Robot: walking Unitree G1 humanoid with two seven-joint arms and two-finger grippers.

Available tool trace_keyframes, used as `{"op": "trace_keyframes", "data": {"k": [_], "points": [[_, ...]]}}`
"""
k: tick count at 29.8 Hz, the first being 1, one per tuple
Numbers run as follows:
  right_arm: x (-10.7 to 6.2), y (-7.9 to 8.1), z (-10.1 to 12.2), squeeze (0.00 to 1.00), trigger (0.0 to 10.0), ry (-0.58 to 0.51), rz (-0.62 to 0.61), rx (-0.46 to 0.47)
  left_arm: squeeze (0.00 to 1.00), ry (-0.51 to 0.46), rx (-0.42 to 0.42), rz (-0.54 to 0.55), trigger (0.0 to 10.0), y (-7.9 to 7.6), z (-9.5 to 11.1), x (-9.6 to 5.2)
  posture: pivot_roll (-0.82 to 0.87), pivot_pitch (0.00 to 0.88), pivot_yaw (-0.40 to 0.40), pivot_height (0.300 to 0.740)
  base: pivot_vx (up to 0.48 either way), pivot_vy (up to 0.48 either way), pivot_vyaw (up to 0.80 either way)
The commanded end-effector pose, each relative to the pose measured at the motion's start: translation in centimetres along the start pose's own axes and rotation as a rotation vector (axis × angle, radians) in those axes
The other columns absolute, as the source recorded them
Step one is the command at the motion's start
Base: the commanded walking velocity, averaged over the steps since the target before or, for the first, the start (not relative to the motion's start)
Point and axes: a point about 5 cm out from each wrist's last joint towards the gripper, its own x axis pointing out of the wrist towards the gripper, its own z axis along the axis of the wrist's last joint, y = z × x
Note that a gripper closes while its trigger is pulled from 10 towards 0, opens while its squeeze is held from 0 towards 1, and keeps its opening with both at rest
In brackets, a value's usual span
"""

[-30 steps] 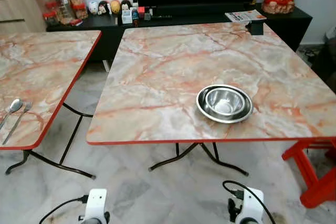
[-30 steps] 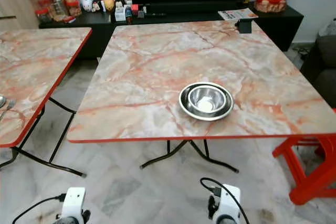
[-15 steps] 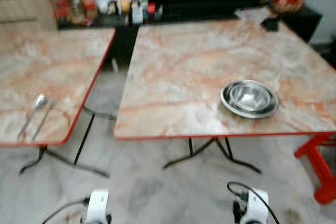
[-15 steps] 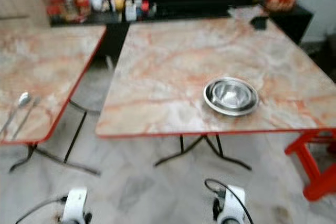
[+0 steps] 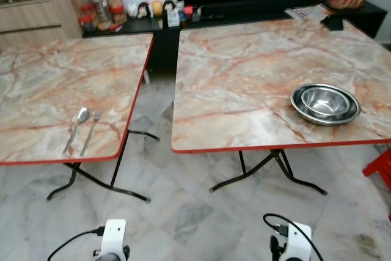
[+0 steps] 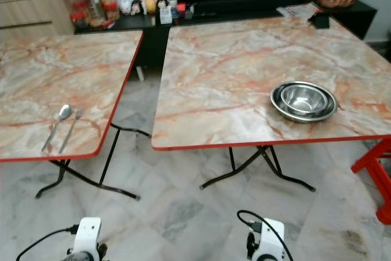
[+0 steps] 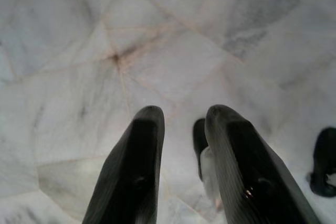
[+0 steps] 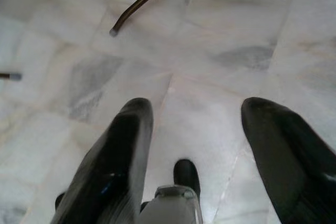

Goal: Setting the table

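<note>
Two marble-top tables on a marble floor [image 5: 183, 212]; view has panned left, so spoon [image 5: 77, 126] and fork [image 5: 90, 131] on left table [image 5: 36, 90] sit closer to centre. Nested steel bowls [image 5: 325, 104] on right table [image 5: 244, 77]. Looks like cutlery fetch next. Left gripper [image 7: 181, 129] narrowly open and empty, right gripper [image 8: 197, 124] wide open and empty, both hanging over the floor

— Was there any lettering you could read?

— None. A printed paper [image 5: 307, 11] lay at the far corner of the right table [image 5: 244, 71], but its print was too small and blurred to make out.

— And the jars [image 5: 98, 9] on the dark sideboard [image 5: 146, 25]?

— Red lids and faint labels — nothing legible on them either.
</note>
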Motion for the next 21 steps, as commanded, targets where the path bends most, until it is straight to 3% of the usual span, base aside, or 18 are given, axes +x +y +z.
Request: {"op": "trace_keyframes", "data": {"k": [1,21], "points": [[0.07,1.15,0.20,0.00,10.0,-0.005,0.028,0.000,0.00,0.033,0.010,0.021,10.0,0.90,-0.97,-0.19,-0.07,0.000,0.053,0.740,0.000,0.349,0.00],[0.17,1.12,0.50,0.00,10.0,-0.012,0.026,0.009,0.00,0.028,-0.013,0.028,10.0,0.84,-0.88,-0.18,-0.06,0.000,0.047,0.740,0.000,0.350,0.00]]}}
